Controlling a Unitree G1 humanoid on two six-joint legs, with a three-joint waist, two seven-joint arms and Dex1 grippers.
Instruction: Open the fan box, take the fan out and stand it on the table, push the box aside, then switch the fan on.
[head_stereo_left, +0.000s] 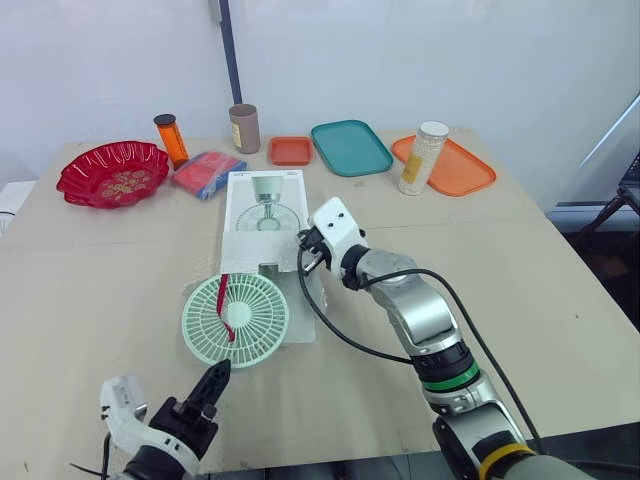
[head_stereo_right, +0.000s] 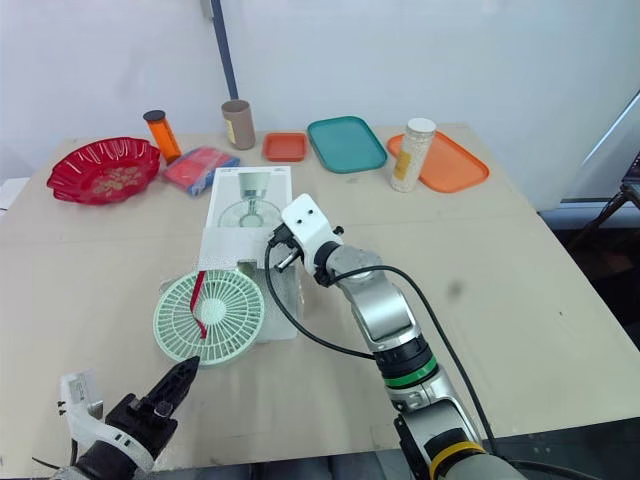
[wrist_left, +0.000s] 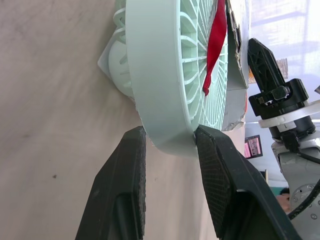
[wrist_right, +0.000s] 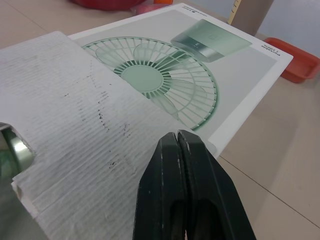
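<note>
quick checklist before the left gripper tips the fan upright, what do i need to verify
1. left gripper holding the fan: ok, its fingers press both sides of the rim.
2. fan out of the fan box: not ok, its base is still in the box under the flap.
3. right gripper clear of the fan: ok, shut, above the flap.
4. box pushed aside: not ok, directly behind the fan.
5. red ribbon on the grille free of snags: cannot tell.
</note>
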